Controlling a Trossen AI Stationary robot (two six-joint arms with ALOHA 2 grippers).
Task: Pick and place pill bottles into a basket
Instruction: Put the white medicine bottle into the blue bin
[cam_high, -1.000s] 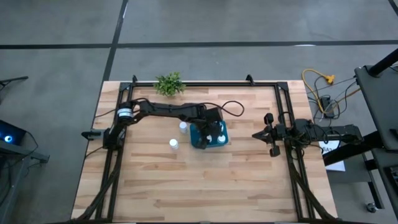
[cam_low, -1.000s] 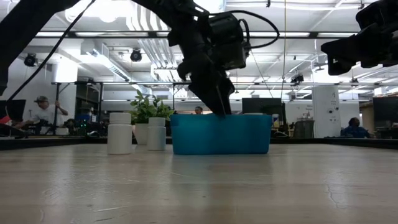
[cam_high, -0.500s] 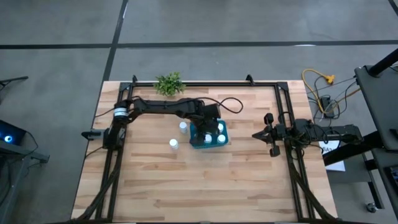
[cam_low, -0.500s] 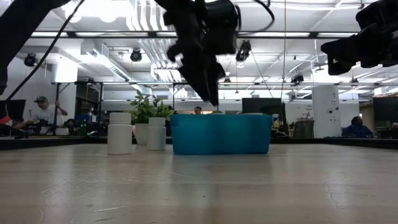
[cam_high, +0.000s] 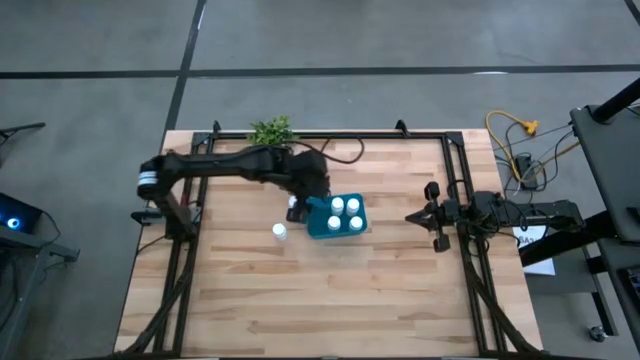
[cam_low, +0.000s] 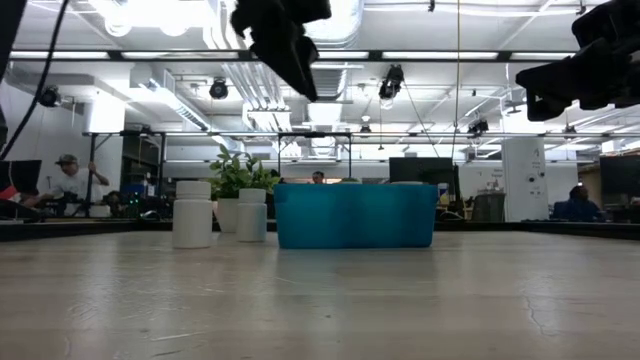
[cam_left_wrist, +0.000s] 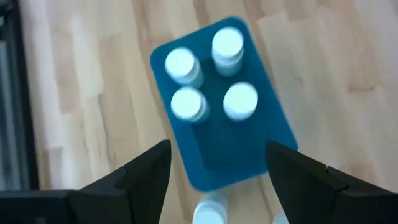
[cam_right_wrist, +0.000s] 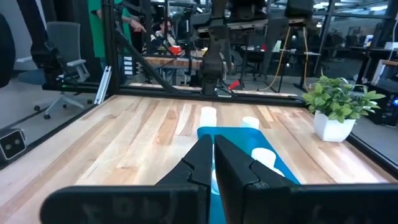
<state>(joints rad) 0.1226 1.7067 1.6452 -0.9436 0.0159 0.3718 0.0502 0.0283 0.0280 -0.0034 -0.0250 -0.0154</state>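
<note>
Above the teal basket (cam_high: 336, 217), which holds four pill bottles (cam_left_wrist: 205, 81), the left gripper (cam_left_wrist: 217, 171) hovers with jaws wide and empty; two bottles (cam_low: 193, 213) stand on the table (cam_high: 300, 290) beside it. At the table's right edge, the right gripper (cam_high: 433, 216) rests closed.

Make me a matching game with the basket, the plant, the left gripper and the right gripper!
Things:
1. basket
2. plant
3. left gripper
4. right gripper

States:
A. shut, waiting at the table's right edge
B. holds four white pill bottles
C. open, empty, above the basket
D. green, at the table's far edge

Pairs: 1-B, 2-D, 3-C, 4-A
</note>
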